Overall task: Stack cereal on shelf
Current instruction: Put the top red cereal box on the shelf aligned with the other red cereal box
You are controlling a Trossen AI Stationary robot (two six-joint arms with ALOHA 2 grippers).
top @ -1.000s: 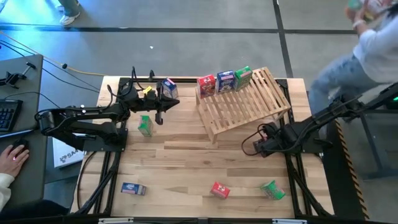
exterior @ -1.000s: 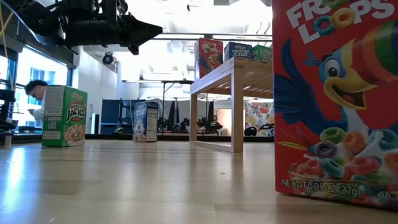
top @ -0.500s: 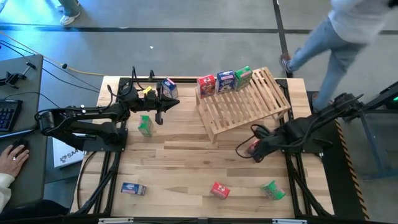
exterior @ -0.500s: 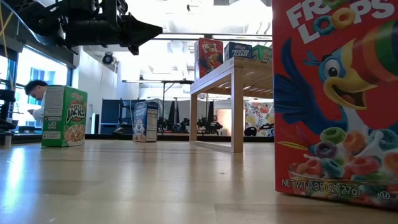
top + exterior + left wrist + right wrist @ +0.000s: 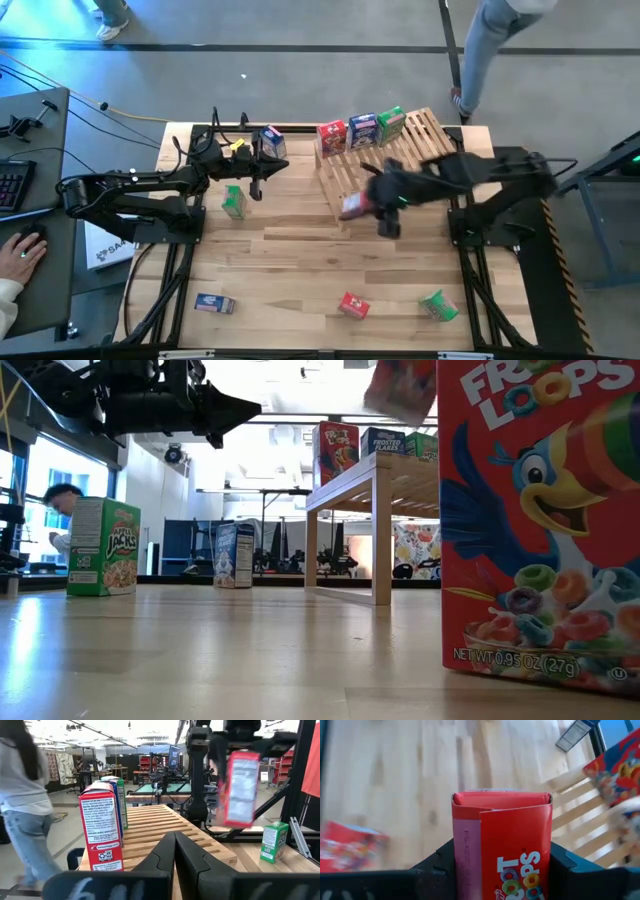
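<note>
Trouble looms where the right gripper [image 5: 368, 203], clamped on a red Froot Loops box [image 5: 502, 845] above the slatted shelf [image 5: 400, 165]'s low edge, could topple the three boxes [image 5: 361, 130] standing there; left gripper [image 5: 262, 172] waits pinched together.

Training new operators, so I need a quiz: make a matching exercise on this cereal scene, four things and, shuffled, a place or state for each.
Things
1. right pincer
2. left pincer
3. Frosted Flakes box between a red and a green box
4. Apple Jacks box nearest the left arm

Places or states
A. standing on the table
B. shut, holding nothing
C. standing on the shelf
D. shut on a Froot Loops box

Pairs: 1-D, 2-B, 3-C, 4-A
</note>
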